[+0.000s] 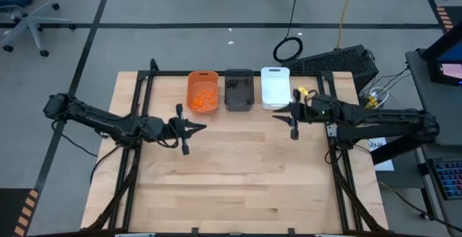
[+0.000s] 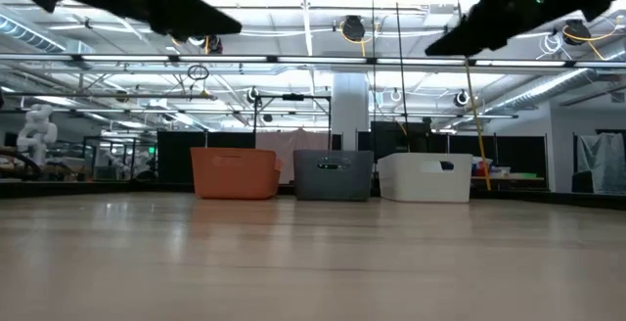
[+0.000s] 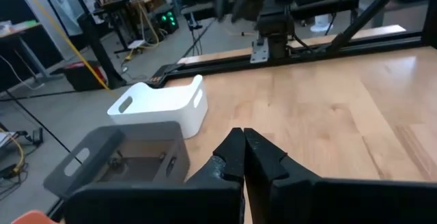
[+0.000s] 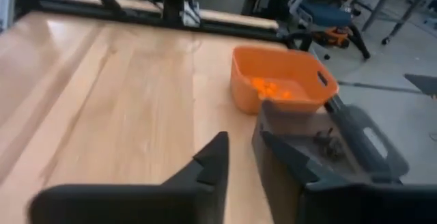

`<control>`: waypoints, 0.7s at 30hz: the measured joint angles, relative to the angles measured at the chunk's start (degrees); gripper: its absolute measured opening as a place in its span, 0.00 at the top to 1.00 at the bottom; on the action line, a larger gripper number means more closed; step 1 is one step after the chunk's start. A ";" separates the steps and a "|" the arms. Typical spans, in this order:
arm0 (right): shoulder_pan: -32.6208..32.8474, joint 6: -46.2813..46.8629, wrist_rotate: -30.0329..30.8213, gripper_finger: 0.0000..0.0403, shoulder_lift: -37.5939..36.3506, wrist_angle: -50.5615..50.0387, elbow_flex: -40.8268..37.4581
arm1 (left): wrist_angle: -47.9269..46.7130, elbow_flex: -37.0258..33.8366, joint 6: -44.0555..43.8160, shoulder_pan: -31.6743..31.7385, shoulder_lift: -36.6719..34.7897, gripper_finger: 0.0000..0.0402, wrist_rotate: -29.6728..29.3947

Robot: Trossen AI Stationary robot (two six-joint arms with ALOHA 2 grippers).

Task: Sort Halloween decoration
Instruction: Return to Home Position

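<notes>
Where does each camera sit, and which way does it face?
High: overhead, facing straight down; table, left arm, right arm.
Low: tabletop height, level toward orange bin, dark grey bin, white bin; both arms above.
Left wrist: on that arm, past shut left claw toward white and grey bins.
Right wrist: on that arm, past open right claw toward orange and grey bins.
Both wrists share the dark grey bin.

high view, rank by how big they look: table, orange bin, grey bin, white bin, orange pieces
1. table
2. orange bin, grey bin and white bin: these look alike, so not ranked
3. orange pieces, each tiny, inside the orange bin
</notes>
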 joint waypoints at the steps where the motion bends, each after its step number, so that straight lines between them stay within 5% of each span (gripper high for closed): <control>1: 1.29 0.45 1.52 0.84 -0.37 0.07 -1.11 | 1.17 -1.05 -0.03 0.02 -0.29 1.00 -0.02; 6: 6.17 1.46 6.08 0.98 -1.02 8.18 -7.42 | 6.90 -6.40 -1.17 0.69 -0.84 1.00 0.01; 13: 9.86 3.30 12.08 0.98 -1.07 13.66 -13.56 | 12.60 -12.09 -4.23 1.29 -0.82 1.00 0.00; 21: 12.23 5.77 11.93 1.00 -1.47 21.01 -21.24 | 19.71 -17.63 -4.64 1.58 -0.84 1.00 1.18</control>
